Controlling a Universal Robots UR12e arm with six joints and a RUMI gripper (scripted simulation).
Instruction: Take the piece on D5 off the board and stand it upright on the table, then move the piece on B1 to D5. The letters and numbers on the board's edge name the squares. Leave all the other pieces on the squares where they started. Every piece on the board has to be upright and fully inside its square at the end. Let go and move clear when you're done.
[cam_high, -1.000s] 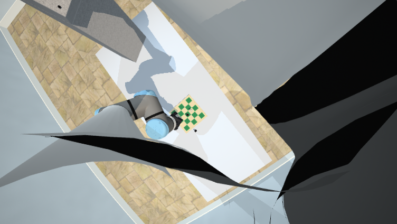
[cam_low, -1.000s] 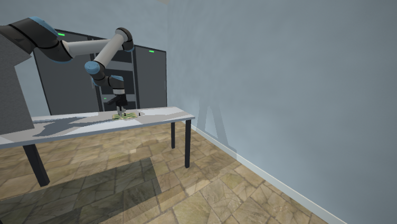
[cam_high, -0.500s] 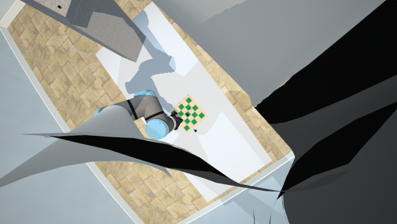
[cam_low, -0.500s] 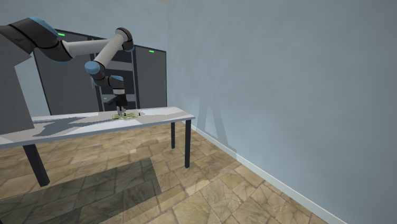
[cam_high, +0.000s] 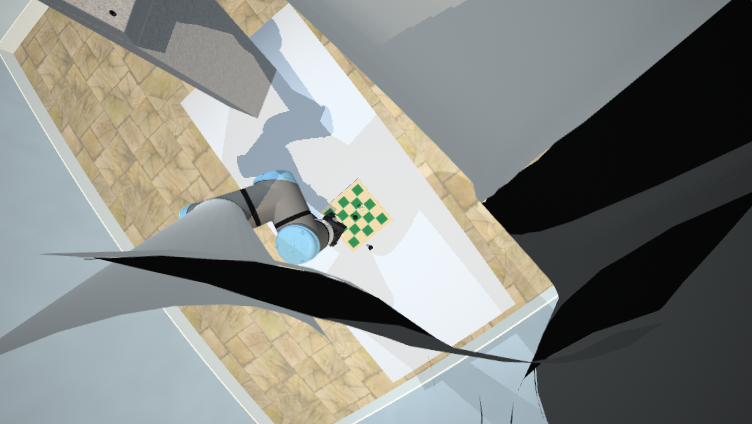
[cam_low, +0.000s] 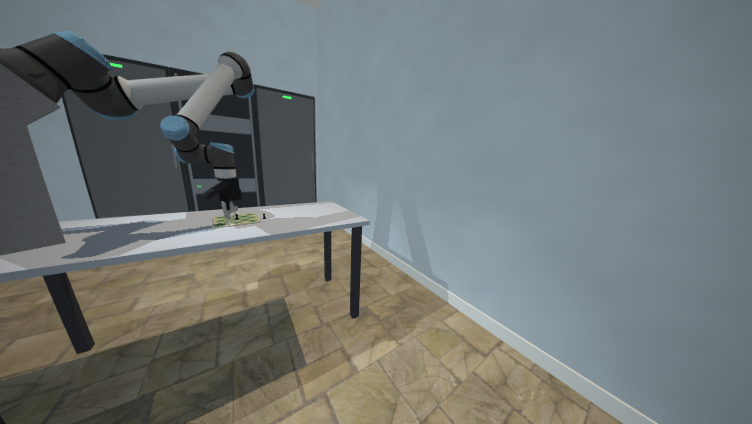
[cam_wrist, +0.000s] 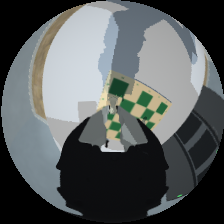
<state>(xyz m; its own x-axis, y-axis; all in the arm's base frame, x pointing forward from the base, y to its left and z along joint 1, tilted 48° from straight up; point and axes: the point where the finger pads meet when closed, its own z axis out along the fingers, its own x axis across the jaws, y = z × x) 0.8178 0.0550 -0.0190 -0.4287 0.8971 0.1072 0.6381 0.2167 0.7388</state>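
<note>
The robot arm (cam_low: 202, 94) reaches down over the tabletop (cam_low: 157, 239). A little green and tan board (cam_high: 381, 218) lies on it. In the top view the end effector (cam_high: 337, 227) is over the board's edge at about 8 o'clock.

In the wrist view the end effector (cam_wrist: 107, 142) has its two fingers pulled in close together. A tiny white piece (cam_wrist: 106, 145) sits right between them, and the fingers look clamped on it. It is too small to tell what kind of piece it is. The board (cam_wrist: 145, 105) stretches away toward 1 o'clock from the fingers.

One small black piece (cam_high: 370, 247) is off the board. It is on the tabletop, just past the board's corner, at about 5 o'clock from the board's middle. In the side view this black piece (cam_low: 263, 215) stands upright, just beside the board (cam_low: 243, 220) at 3 o'clock.

Two more dark pieces are on the board. One dark piece (cam_high: 354, 216) is near the middle. The other dark piece (cam_high: 359, 205) is close to it, at about 1 o'clock from the first. I cannot tell the letters and numbers on the board's edge, so I cannot name the squares.

Big gray cabinets (cam_low: 284, 152) stand behind the tabletop.
</note>
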